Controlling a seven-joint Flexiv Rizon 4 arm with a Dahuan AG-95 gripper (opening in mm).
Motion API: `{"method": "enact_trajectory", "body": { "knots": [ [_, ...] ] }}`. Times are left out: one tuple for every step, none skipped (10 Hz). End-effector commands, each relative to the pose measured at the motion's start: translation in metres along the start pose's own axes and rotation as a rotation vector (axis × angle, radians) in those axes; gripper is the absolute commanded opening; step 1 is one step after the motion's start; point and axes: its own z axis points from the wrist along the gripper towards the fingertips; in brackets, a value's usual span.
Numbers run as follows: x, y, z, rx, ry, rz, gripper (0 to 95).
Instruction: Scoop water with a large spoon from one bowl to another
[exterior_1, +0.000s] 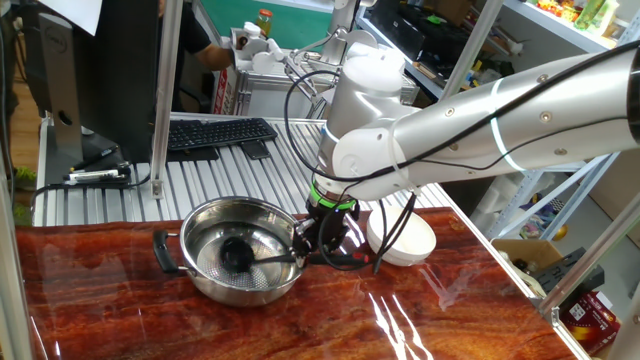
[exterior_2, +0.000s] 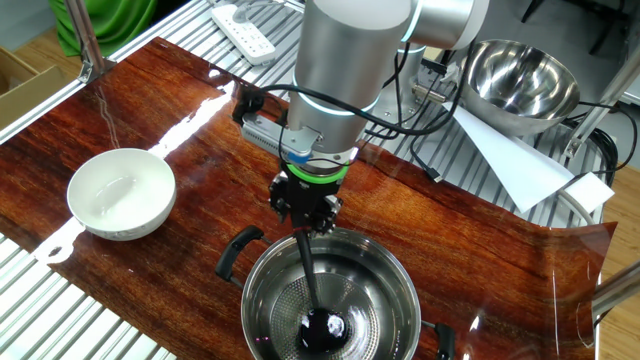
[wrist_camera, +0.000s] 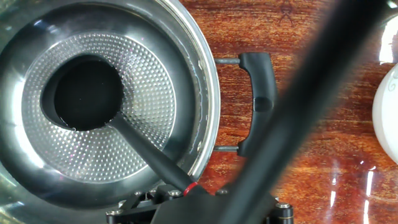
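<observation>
The steel pot (exterior_1: 205, 270) with two black side handles and a dotted bottom stands on the wooden table; it also shows in the other fixed view (exterior_2: 385, 280) and the hand view (wrist_camera: 186, 68). The black ladle (wrist_camera: 84, 93) has its cup down on the pot's bottom, in water; its handle (exterior_2: 307, 275) runs up to my gripper (exterior_2: 305, 222). My gripper (exterior_1: 322, 240) is shut on the handle's end, just above the pot's rim. The white bowl (exterior_2: 122, 194) stands apart from the pot, and shows behind the arm (exterior_1: 405, 240) and at the hand view's right edge (wrist_camera: 388, 118).
A black cable (wrist_camera: 292, 112) crosses the hand view diagonally. A keyboard (exterior_1: 215, 133) and monitor sit on the metal rack behind the table. A second steel bowl (exterior_2: 520, 75), a sheet of paper (exterior_2: 510, 150) and a power strip (exterior_2: 245, 30) lie beyond the table.
</observation>
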Motion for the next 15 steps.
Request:
{"method": "enact_trajectory", "body": {
  "knots": [
    [0.001, 0.001, -0.001, 0.000, 0.001, 0.001, 19.0],
    [0.001, 0.001, -0.001, 0.000, 0.001, 0.000, 19.0],
    [0.001, 0.001, -0.001, 0.001, 0.002, -0.001, 19.0],
    [0.001, 0.003, -0.002, -0.002, 0.006, 0.000, 19.0],
    [0.002, 0.005, -0.003, -0.001, 0.010, 0.003, 19.0],
    [0.003, 0.005, -0.002, -0.001, 0.010, 0.006, 19.0],
    [0.002, 0.006, -0.001, 0.000, 0.009, 0.006, 19.0],
    [0.002, 0.006, 0.000, -0.001, 0.009, 0.007, 19.0],
    [0.002, 0.006, 0.000, -0.001, 0.011, 0.008, 19.0],
    [0.002, 0.008, -0.003, -0.002, 0.018, 0.013, 19.0],
    [0.002, 0.011, -0.005, -0.002, 0.026, 0.018, 19.0],
    [0.003, 0.011, -0.005, -0.001, 0.026, 0.017, 19.0],
    [0.002, 0.011, -0.002, -0.002, 0.026, 0.016, 0.0],
    [0.003, 0.011, -0.001, -0.003, 0.026, 0.017, 0.0],
    [0.003, 0.011, -0.001, -0.007, 0.024, 0.020, 0.0]
  ]
}}
